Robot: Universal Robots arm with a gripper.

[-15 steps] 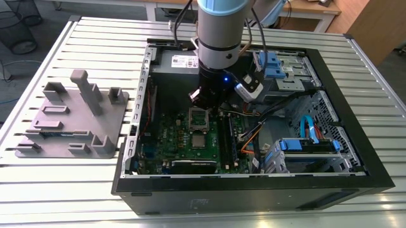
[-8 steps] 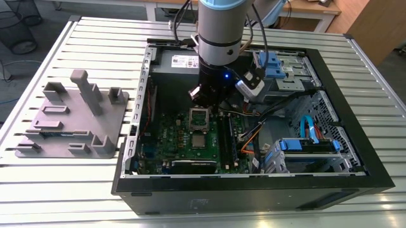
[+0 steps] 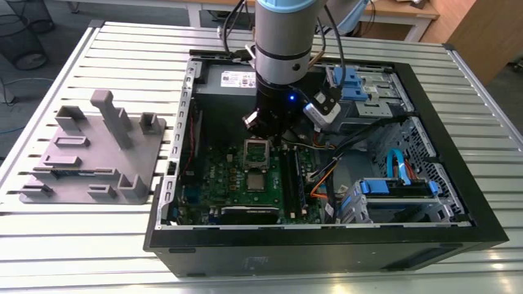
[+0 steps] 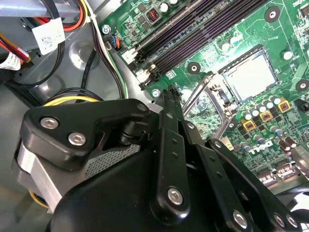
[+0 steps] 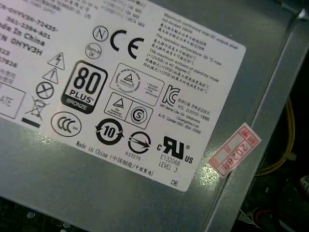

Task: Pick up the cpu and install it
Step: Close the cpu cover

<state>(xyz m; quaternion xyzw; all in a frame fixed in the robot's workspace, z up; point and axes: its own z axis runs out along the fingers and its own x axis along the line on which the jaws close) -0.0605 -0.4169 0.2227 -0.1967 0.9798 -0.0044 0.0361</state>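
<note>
Cpu (image 4: 251,76) lies flat inside socket (image 4: 226,75) (load frame (image 3: 256,164) swung up). Gripper (image 3: 266,130) hangs just above socket's raised frame, apart from cpu; clenched shut, holding nothing. Green motherboard (image 3: 217,177) surrounds socket.

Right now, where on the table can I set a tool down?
Bare table slats lie beyond and in front of the gray fixture, at the exterior view's left, and beside the computer case on that view's right. The case's inside is crowded: gripper over the motherboard, cables, drive cages.
</note>
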